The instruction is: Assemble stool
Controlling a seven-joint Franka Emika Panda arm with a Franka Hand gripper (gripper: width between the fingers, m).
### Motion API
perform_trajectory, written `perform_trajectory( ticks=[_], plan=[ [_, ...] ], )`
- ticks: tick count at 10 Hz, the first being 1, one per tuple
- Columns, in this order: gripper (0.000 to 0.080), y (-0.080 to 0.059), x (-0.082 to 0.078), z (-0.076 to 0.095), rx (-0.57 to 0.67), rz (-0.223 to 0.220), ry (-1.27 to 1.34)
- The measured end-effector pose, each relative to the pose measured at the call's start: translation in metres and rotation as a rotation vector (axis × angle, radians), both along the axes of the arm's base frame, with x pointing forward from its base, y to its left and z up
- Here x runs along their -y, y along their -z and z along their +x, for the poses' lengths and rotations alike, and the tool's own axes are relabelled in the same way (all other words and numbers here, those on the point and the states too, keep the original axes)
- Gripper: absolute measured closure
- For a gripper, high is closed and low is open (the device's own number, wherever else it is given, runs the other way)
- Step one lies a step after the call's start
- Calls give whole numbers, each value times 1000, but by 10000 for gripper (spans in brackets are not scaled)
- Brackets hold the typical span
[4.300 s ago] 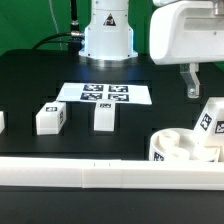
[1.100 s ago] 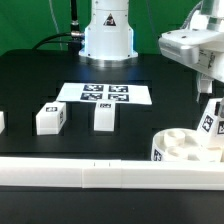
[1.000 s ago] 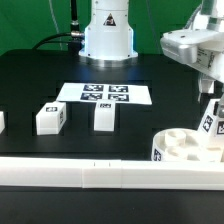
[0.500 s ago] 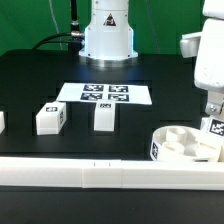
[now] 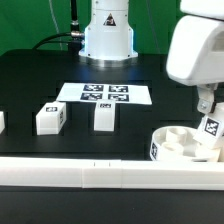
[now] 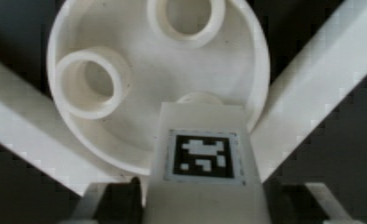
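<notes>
The round white seat [image 5: 180, 146] lies at the exterior view's right by the front rail, hole side up. My gripper [image 5: 207, 110] is above its right part and is shut on a blocky white leg [image 5: 211, 127] with a square tag. The leg's lower end is at or in the seat; contact is hidden. In the wrist view the leg [image 6: 205, 140] fills the space between my fingers [image 6: 119, 200], and the seat [image 6: 153, 80] with two round holes lies beyond it. Two loose legs stand mid-table, one nearer the exterior view's left [image 5: 50, 118] and one at the centre [image 5: 103, 118].
The marker board [image 5: 103, 93] lies flat behind the loose legs. The arm's white base [image 5: 107, 35] stands at the back. A long white rail [image 5: 90, 176] runs along the front edge. Another white part [image 5: 2, 121] shows at the exterior view's left edge.
My hand has turned a little and come down over the seat. The leg in it has dropped a little toward the seat's right side.
</notes>
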State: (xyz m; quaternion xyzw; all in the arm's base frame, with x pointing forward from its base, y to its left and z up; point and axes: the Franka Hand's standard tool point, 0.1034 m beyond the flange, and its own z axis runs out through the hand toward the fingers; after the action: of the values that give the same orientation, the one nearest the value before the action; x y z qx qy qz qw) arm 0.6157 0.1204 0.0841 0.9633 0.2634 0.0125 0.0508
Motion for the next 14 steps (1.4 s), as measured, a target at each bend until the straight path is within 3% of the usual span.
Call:
perform_trajectory(
  ticks=[4, 11, 14],
  plan=[
    [460, 2, -1, -2, 22, 92, 547],
    [460, 2, -6, -1, 51, 137, 1022],
    [460, 3, -8, -4, 40, 203, 1484]
  ],
)
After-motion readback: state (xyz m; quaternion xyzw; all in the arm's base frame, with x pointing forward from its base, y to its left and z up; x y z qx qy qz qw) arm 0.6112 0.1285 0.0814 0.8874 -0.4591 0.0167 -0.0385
